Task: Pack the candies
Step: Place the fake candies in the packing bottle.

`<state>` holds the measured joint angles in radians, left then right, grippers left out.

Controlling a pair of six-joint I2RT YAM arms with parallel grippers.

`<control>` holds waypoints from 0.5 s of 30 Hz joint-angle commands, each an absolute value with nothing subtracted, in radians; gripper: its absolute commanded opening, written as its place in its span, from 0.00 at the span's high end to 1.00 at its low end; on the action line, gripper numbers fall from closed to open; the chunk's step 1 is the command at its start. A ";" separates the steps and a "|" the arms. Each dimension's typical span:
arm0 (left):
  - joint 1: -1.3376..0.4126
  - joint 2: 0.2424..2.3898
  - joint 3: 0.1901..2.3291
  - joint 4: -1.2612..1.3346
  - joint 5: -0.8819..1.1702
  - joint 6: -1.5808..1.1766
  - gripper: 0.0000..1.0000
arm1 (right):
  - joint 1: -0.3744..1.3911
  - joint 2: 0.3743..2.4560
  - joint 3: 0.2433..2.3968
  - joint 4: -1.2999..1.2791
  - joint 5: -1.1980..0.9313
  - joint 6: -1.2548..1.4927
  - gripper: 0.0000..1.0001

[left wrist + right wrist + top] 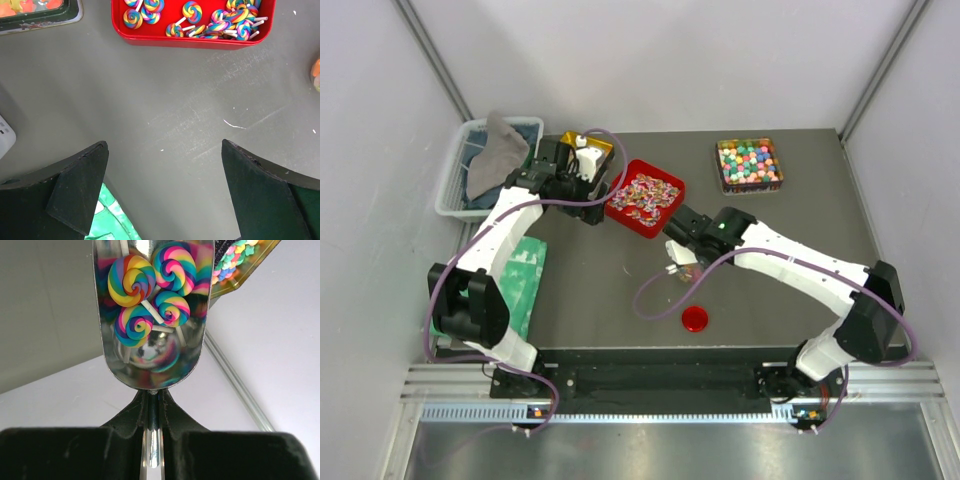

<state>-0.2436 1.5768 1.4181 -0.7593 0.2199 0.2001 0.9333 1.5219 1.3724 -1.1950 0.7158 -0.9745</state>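
The right gripper (152, 440) pinches the handle of a shiny metal scoop (150, 375) cradling four rainbow-swirl candies (132, 280), while the left gripper (165, 190) gapes wide above the grey table (175, 110) near a glossy red tray (150, 39) of more.

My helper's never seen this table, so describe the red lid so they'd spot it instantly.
On the dark table, near its front edge and right of centre, lies the red round lid. It's a small flat disc lying alone, unlike the square red tray of swirl lollipops farther back.
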 commanded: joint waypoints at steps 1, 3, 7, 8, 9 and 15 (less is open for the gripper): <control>-0.239 1.529 1.414 -0.718 0.238 0.189 0.01 | 0.950 1.528 1.402 -1.180 0.770 -1.003 1.00; -0.239 1.529 1.414 -0.719 0.236 0.189 0.01 | 0.954 1.528 1.402 -1.174 0.785 -1.015 1.00; -0.239 1.529 1.414 -0.716 0.238 0.189 0.01 | 0.966 1.529 1.401 -1.175 0.805 -1.029 1.00; -0.239 1.529 1.413 -0.716 0.238 0.189 0.01 | 0.971 1.531 1.397 -1.174 0.811 -1.037 1.00; -0.239 1.529 1.413 -0.715 0.238 0.190 0.01 | 0.973 1.531 1.396 -1.169 0.822 -1.042 1.00; -0.239 1.528 1.408 -0.715 0.238 0.190 0.01 | 0.994 1.537 1.407 -1.172 0.845 -1.052 1.00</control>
<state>-0.2436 1.5768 1.4151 -0.7578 0.2203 0.2001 0.9699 1.5337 1.3727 -1.1839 0.7868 -1.0348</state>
